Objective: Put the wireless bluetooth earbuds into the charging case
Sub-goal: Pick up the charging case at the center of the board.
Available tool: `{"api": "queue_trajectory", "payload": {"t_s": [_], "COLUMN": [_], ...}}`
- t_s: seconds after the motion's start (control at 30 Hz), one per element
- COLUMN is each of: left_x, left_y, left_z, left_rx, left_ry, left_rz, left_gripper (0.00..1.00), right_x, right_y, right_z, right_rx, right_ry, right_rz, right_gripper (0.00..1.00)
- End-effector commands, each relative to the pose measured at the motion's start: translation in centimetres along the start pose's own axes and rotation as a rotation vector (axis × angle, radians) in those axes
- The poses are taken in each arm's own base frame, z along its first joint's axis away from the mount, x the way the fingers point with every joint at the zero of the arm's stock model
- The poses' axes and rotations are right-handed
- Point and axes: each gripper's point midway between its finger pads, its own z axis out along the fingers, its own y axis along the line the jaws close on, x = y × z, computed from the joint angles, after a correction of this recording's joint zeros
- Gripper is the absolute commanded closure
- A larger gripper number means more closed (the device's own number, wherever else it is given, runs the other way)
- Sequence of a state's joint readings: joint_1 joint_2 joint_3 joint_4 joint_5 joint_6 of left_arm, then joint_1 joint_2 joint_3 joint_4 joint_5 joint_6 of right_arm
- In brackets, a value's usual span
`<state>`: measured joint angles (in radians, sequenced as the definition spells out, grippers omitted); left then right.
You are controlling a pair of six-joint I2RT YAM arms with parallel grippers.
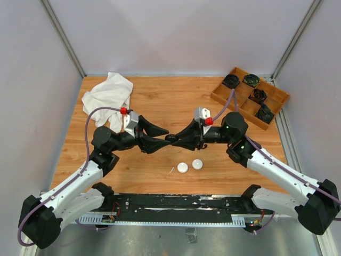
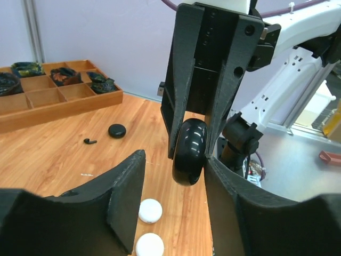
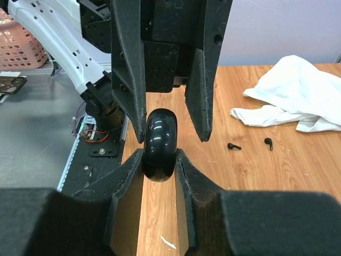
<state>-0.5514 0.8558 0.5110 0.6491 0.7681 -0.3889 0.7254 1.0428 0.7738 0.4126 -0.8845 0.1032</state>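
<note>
Two claws: the right claw (image 3: 159,157) and the left claw (image 2: 175,160) meet tip to tip above the middle of the desk (image 1: 160,101).
Right grip: narrow, clamped on a black charging case (image 3: 160,141) held on edge.
Left grip: jaws apart on either side of that same case.
Task items: two black earbuds (image 3: 233,145) lie loose on the desk near the white cloth (image 1: 109,96).
Other cases: two white round cases (image 1: 183,167) sit side by side toward the near edge; a second black case (image 2: 117,130) lies flat.
Far right corner: wooden tray (image 1: 277,98) holding dark items.
</note>
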Motion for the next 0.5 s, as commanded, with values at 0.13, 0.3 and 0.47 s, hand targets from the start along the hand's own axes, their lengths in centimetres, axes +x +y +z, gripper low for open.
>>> {"api": "queue_trajectory", "payload": {"t_s": [0.13, 0.3, 0.47], "left_x": [-1.1, -1.24, -1.8], "left_y": [-1.38, -1.53, -1.55], "left_z": [0.62, 0.55, 0.28], "left_rx": [0.104, 0.108, 0.084], "left_ry": [0.016, 0.012, -0.013], "left_rz": [0.056, 0.067, 0.08], "left_gripper": [0.63, 0.89, 1.0], "right_x": [-1.01, -0.92, -0.66], "right_y": [0.36, 0.3, -0.04], "right_z": [0.16, 0.16, -0.04], "right_rx": [-0.054, -0.049, -0.017], "right_ry": [-0.009, -0.008, -0.015], "right_rz": [-0.016, -0.015, -0.025], "right_gripper": [0.97, 0.87, 0.75]}}
